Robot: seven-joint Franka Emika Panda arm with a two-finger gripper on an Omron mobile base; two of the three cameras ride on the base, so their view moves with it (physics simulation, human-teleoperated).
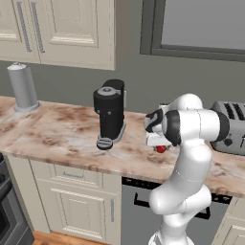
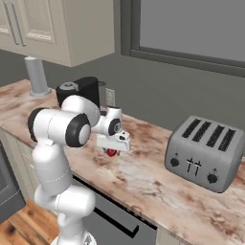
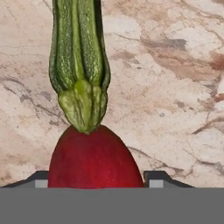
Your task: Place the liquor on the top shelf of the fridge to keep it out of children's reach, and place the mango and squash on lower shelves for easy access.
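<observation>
I am lowering the tool, fingers flanking but seemingly not yet clamping the mango, which is lying on the tabletop touching the squash, to lift it fridge-ward

a black coffee machine stood upright on the marbled brown countertop, near the wall. a grey paper towel roll stood well to its left. a silver four-slot toaster sat on the counter's right. cream cabinets hung above, beside a grey-framed window.
</observation>
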